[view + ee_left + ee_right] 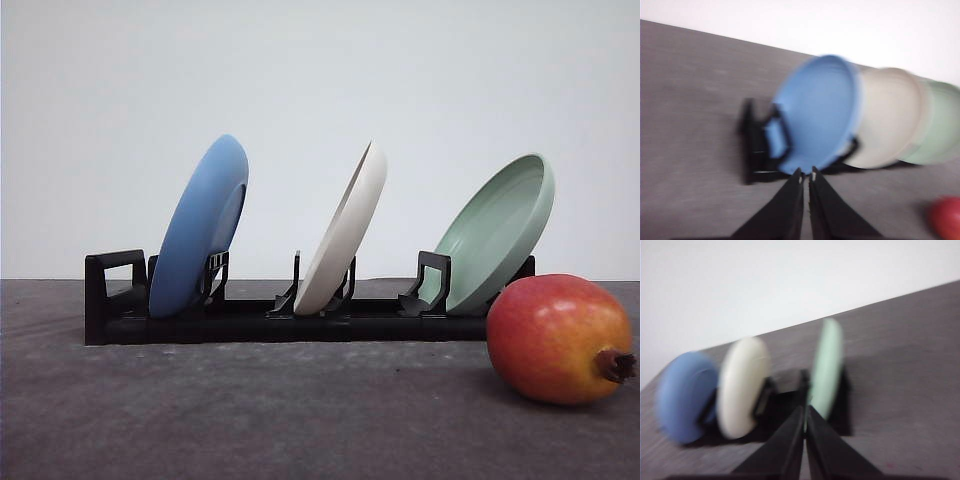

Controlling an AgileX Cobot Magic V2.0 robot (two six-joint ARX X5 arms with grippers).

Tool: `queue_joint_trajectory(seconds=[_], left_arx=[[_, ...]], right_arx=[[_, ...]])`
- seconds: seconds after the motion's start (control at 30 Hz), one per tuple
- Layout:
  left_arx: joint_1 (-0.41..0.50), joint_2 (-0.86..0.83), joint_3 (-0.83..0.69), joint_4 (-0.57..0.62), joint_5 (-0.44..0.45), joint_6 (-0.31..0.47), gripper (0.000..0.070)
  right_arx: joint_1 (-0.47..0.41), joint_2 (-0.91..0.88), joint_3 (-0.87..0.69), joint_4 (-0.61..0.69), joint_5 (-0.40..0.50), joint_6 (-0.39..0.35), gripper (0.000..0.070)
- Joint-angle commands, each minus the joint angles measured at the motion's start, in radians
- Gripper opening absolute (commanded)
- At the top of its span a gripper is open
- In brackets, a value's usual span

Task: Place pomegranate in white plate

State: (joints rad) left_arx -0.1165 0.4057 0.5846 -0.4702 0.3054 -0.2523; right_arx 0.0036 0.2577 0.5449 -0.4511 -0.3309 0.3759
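1. The pomegranate (558, 338) lies on the bench (250, 420) just right of the rack (280, 322), long axis sideways, crown pointing right.
2. The white plate (345, 232) stands on edge in the rack's middle slot, leaning right.
3. Left end effector (806, 176) and right end effector (805, 410) have their fingers nearly together, holding nothing.

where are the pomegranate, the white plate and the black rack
pomegranate (555, 338), front view, middle of its red-orange skin
white plate (346, 236), front view, its outer underside, standing in the rack
black rack (112, 300), front view, its left end post
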Motion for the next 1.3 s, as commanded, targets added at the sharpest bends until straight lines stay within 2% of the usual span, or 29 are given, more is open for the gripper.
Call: queue_joint_trajectory(seconds=[0.0, 0.2, 0.3, 0.4, 0.47, 0.73, 0.8, 0.83, 0.9, 0.97, 1.0, 1.07, 1.27], left_arx=[[-0.009, 0.049, 0.067, -0.010, 0.076, 0.006, 0.0004], [-0.039, 0.213, 0.245, -0.071, 0.286, 0.084, 0.0004], [-0.055, 0.277, 0.308, -0.095, 0.419, 0.151, 0.0003], [-0.068, 0.316, 0.327, -0.072, 0.551, 0.225, 0.0003], [-0.074, 0.329, 0.327, -0.054, 0.583, 0.239, 0.0003], [-0.074, 0.340, 0.327, -0.053, 0.582, 0.256, 0.0013], [-0.074, 0.340, 0.327, -0.054, 0.582, 0.270, 0.0093], [-0.075, 0.340, 0.327, -0.054, 0.582, 0.272, 0.0158], [-0.075, 0.340, 0.327, -0.054, 0.582, 0.272, 0.0325], [-0.074, 0.340, 0.327, -0.054, 0.582, 0.272, 0.0506], [-0.074, 0.340, 0.327, -0.054, 0.581, 0.272, 0.0565], [-0.075, 0.340, 0.327, -0.054, 0.581, 0.272, 0.0604], [-0.075, 0.344, 0.327, -0.054, 0.578, 0.270, 0.0602]], right_arx=[[-0.001, 0.052, 0.068, -0.008, -0.064, -0.052, 0.0003], [-0.001, 0.237, 0.267, -0.100, -0.292, -0.214, 0.0003], [-0.001, 0.306, 0.346, -0.171, -0.360, -0.299, 0.0003], [-0.001, 0.343, 0.381, -0.201, -0.396, -0.329, 0.0003], [-0.001, 0.349, 0.381, -0.201, -0.405, -0.331, 0.0003], [-0.001, 0.348, 0.381, -0.201, -0.404, -0.331, 0.0006], [-0.001, 0.348, 0.381, -0.201, -0.404, -0.331, 0.0014], [-0.001, 0.348, 0.381, -0.201, -0.404, -0.331, 0.0043], [-0.001, 0.348, 0.381, -0.201, -0.404, -0.331, 0.0178], [-0.001, 0.349, 0.381, -0.201, -0.403, -0.331, 0.0357], [-0.001, 0.349, 0.381, -0.201, -0.403, -0.331, 0.0426], [-0.001, 0.349, 0.381, -0.201, -0.403, -0.331, 0.0511], [-0.001, 0.349, 0.381, -0.201, -0.403, -0.330, 0.0522]])
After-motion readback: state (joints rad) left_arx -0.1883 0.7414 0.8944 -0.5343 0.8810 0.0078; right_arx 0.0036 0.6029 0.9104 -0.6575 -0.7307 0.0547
